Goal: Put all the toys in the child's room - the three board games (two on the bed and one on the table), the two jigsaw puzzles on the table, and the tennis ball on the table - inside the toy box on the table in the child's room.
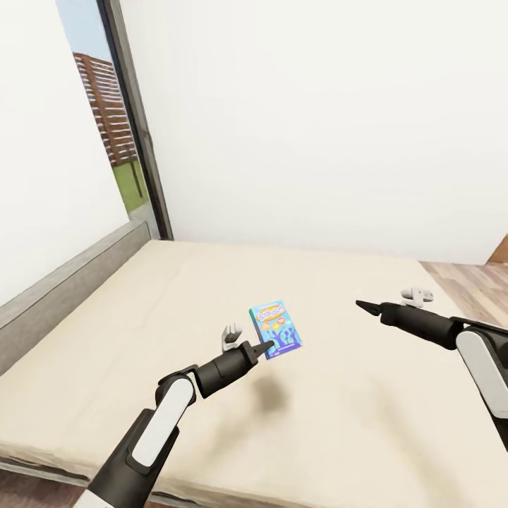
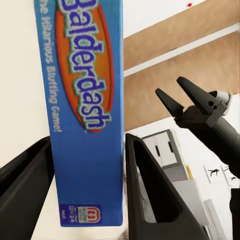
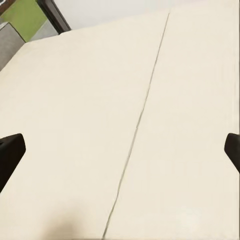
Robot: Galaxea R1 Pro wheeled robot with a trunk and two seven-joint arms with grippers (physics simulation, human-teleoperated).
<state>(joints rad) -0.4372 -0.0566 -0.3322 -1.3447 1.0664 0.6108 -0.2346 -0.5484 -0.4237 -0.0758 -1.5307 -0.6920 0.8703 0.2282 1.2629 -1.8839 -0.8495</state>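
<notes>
A: One game in hand, that's my count. My left gripper [image 1: 267, 348] is clamped on the blue game [image 1: 276, 329]; in the left wrist view the box [image 2: 85, 110] sits between both fingers [image 2: 150, 195], title "Balderdash" readable along it.

B: Is it on the bed or off it?

A: Off it, I'd say. From the head camera the game stands tilted above the mattress [image 1: 141, 339], roughly over the middle of the bed, with a soft shadow on the sheet below my left arm.

B: And your right side?

A: My right gripper [image 1: 368, 305] hangs over the bed nearer its right edge, well apart from the game, holding nothing. In its own wrist view the two fingertips [image 3: 10, 155] sit far apart at the picture's sides, so the jaws are spread wide, with bare mattress and a seam [image 3: 135, 130] between them. The left wrist camera also catches that gripper [image 2: 182, 95] with its fingers parted.

B: What's around the bed?

A: A grey headboard [image 1: 63, 289] runs along the bed's left edge, a dark-framed window [image 1: 116, 120] stands at the far left corner, white wall behind, and plank floor [image 1: 480, 282] past the far right corner.
</notes>
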